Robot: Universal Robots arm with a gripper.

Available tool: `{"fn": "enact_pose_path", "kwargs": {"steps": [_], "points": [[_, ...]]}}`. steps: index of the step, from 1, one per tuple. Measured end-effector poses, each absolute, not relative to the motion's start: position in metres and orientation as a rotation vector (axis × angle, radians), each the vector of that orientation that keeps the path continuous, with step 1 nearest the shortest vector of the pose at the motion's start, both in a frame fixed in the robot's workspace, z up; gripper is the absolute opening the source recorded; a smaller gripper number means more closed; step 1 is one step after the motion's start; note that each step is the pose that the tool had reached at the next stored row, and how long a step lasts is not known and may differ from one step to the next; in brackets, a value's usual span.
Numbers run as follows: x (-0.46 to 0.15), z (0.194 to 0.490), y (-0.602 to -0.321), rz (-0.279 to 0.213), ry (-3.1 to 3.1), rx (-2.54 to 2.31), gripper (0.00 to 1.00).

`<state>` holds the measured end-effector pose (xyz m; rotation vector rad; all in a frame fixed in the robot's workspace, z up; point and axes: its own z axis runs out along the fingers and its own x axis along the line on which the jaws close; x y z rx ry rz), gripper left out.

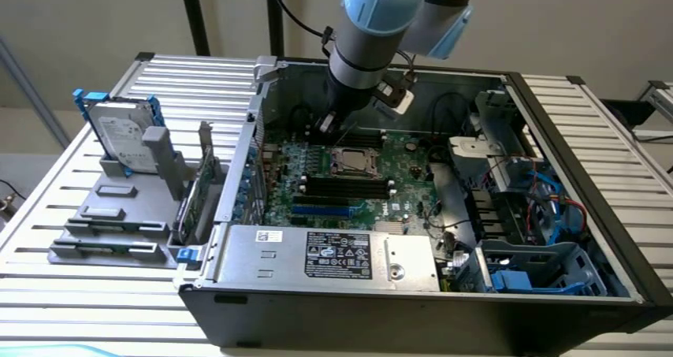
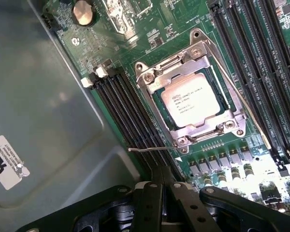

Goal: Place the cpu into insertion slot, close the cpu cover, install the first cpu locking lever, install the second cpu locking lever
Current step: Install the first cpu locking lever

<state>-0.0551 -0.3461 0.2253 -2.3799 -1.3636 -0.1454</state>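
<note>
**CPU seated under its cover: lever work is the weak point**

CPU [image 2: 195, 101] is seen lying flat in the insertion slot [image 2: 159, 102], silvery face up, near the middle of the green motherboard [image 2: 179, 24]. The cpu cover [image 2: 157, 79] is down, framing it on all sides.

Risks, as judged:
- A thin wire lever [image 2: 152, 149] juts sideways from the socket's corner, over the memory slots [image 2: 128, 116]. It could be bent, or could spring off the fingers, if pushed off its line.
- The slot latches beside it could be scraped by a slipped finger.
- A second lever [image 2: 244, 100] stands raised off the cover's far edge (not latched). If one lever is forced while the cover sits unevenly, the chip could be pressed crooked onto the socket.

Pose: the gripper [image 2: 159, 181] is held with its fingers together, nothing between them, tips just short of the wire lever; contact cannot be confirmed. In the exterior view the arm [image 1: 368, 50] is reached steeply down into the open case, beside the socket.
</note>
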Motion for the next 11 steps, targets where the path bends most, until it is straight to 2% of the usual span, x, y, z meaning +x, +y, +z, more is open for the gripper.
{"fn": "enact_pose_path", "kwargs": {"steps": [11], "points": [[-0.055, 0.213, -0.345, -0.138, -1.353, -2.404, 0.11]]}}
